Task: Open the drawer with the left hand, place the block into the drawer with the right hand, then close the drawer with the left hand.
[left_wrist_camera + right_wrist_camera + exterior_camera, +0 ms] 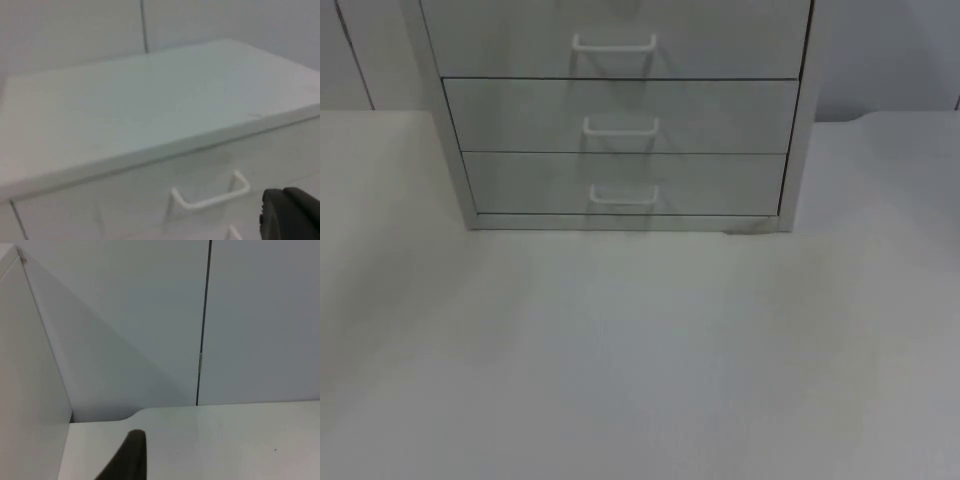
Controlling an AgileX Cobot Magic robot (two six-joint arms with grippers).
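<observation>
drawers (620,182) all shut, upper centre of top view | nothing started, whole task left | left gripper (290,212) above cabinet (150,115), right gripper (127,457) beside it, left fingers shut, right can't tell

A white metal drawer cabinet (620,110) stands on the white table top (640,350), against the grey partition wall (125,325). Its three drawers sit stacked, each handle (623,196) centred.

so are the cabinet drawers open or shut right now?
Shut. All three drawer fronts sit flush in the cabinet, with their handles untouched.
</observation>
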